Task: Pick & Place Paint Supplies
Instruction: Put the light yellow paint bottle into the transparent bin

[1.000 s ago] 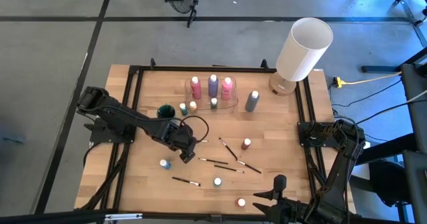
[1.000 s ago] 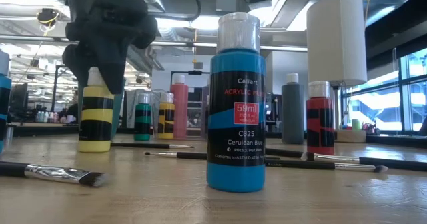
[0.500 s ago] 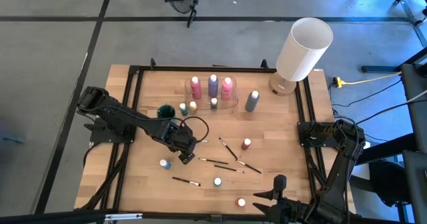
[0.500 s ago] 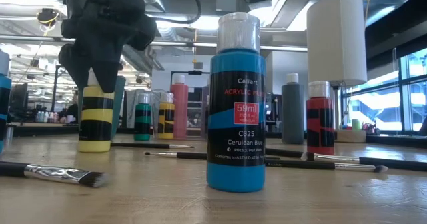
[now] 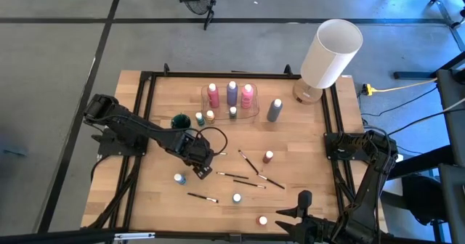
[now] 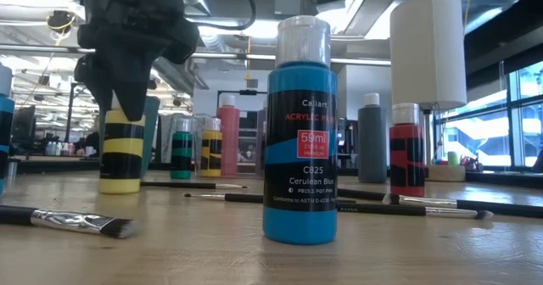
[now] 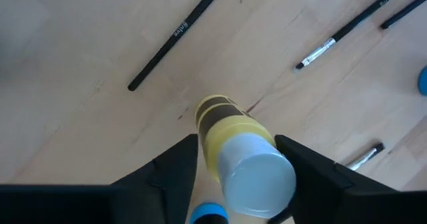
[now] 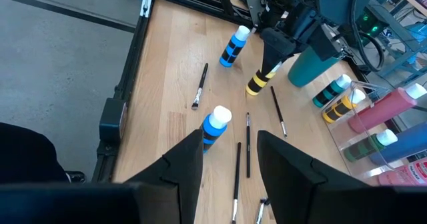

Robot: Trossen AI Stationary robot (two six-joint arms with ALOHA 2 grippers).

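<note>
Between tool fingers: yellow bottle.

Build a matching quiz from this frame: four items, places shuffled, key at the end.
Items:
1. yellow bottle
2. grey bottle
3. lamp
4. right hand

Places:
A. far right corner of the table
B. between the left hand fingers
C. parked at the near edge
D. standing alone, right of the clear tray

Pairs: 1-B, 2-D, 3-A, 4-C
</note>
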